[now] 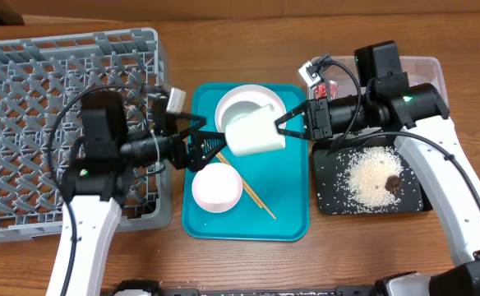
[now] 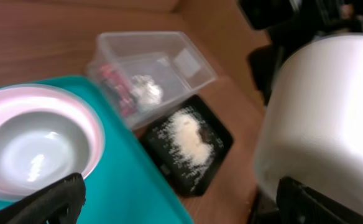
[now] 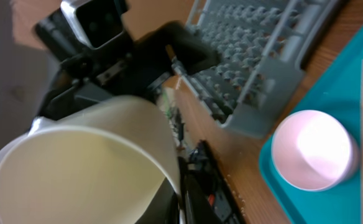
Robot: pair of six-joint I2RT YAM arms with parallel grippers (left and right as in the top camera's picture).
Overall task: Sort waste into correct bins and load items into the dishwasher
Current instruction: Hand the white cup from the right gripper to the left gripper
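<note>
Left gripper (image 2: 181, 196) spread wide above the edge of a large teal plastic tray (image 2: 128, 180), with a big white cup (image 2: 330, 124) close by.

Its two black fingers (image 2: 51, 199) sit far apart in the lower corners of the view. The blurred white cup fills the right side, with dark blurred machinery (image 2: 293, 18) behind its top. A round white dish with a pink-tinged rim (image 2: 35, 146) lies on the teal tray. On the wooden desk (image 2: 45, 37) beyond the tray's edge stands a clear rectangular plastic tub (image 2: 188, 62). It holds a red-and-white crinkled wrapper (image 2: 116, 87) and a crumpled white tissue (image 2: 147, 90). Just beside the tub lies a shallow black rectangular tray (image 2: 222, 146). It carries loose white rice grains (image 2: 184, 140) and a small dark brown lump (image 2: 204, 132).
</note>
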